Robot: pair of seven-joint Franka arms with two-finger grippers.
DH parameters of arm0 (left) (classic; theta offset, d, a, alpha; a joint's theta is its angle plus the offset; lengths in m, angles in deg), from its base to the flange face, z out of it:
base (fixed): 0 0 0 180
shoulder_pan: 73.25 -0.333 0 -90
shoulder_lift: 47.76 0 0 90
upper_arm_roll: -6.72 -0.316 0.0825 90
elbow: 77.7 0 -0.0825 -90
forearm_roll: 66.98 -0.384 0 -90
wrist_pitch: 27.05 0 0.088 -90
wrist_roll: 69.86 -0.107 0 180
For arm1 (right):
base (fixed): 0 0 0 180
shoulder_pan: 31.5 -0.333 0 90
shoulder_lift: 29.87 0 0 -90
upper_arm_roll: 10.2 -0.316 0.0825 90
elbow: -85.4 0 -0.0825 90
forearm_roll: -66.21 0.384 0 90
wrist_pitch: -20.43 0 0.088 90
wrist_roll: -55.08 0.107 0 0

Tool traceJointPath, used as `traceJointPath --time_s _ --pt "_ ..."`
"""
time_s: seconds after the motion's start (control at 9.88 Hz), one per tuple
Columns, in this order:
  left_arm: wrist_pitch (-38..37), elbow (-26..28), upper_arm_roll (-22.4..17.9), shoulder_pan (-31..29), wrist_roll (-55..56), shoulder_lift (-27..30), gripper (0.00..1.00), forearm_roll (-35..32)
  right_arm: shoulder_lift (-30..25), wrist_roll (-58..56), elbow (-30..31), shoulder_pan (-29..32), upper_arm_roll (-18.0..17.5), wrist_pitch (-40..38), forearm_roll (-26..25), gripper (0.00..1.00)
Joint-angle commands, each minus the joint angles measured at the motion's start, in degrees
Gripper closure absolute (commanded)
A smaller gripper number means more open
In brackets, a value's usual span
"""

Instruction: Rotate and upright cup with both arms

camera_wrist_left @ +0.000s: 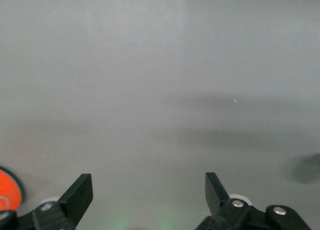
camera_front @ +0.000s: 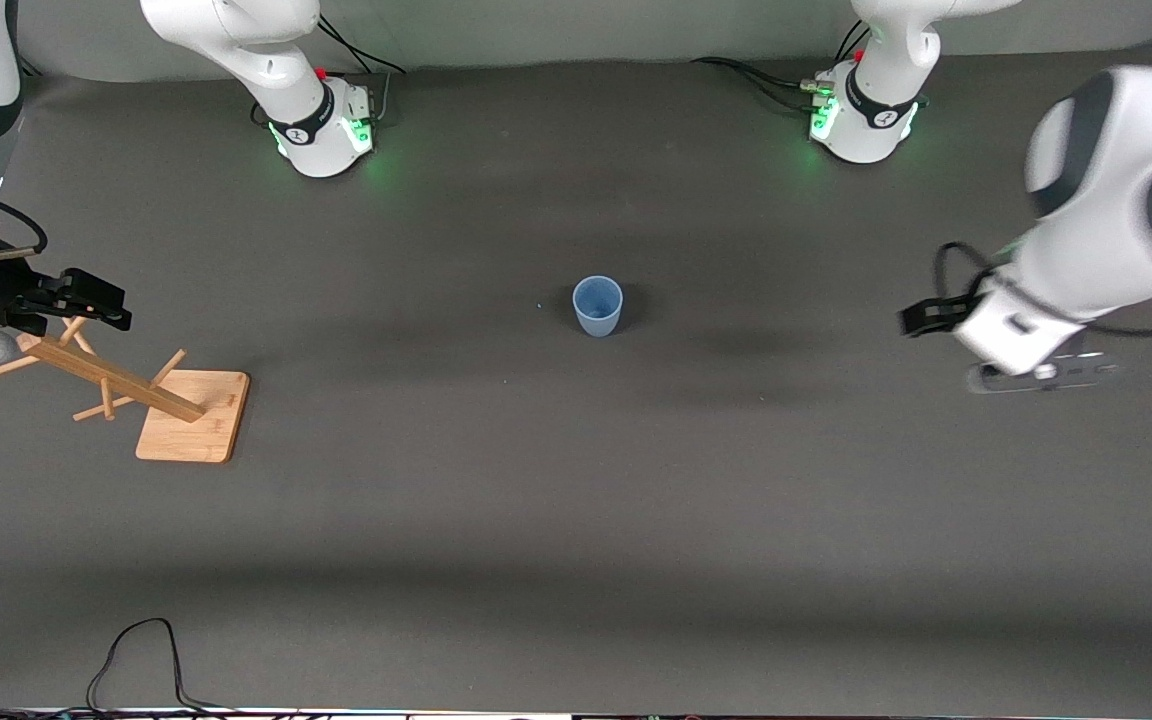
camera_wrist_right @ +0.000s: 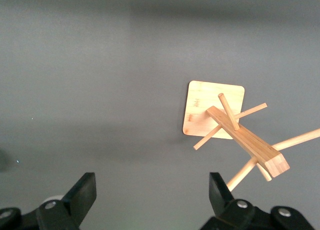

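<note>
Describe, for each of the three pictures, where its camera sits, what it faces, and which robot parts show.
Front: high across the table, facing both bases; small pale-blue plastic cup mid-table.
Left wrist: on that arm, facing bare dark table; open left gripper shows.
Right wrist: over the bamboo peg rack; open right gripper shows.
Shared: front and right wrist views both show the rack.

Cup (camera_front: 597, 305) — pale blue; rack (camera_front: 136, 385) — light wood; table (camera_front: 576, 500) grey.
</note>
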Motion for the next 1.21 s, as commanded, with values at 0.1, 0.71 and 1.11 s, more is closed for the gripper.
traceJointPath --time_s 0.1,0.71,1.11 --pt "-0.45 1.26 -2.07 -3.04 -7.40 5.89 0.00 2.17 -0.22 -0.13 -0.31 -0.40 0.73 0.41 1.34 0.00" --pt "-1.24 1.71 -20.83 13.94 -12.79 7.83 0.00 1.46 -0.22 1.36 -0.31 -0.40 0.64 0.41 1.34 0.00" --pt "-3.78 -1.97 -26.09 18.41 -12.71 8.97 0.00 1.90 -0.22 1.36 -0.48 -0.40 0.64 0.41 1.25 0.00"
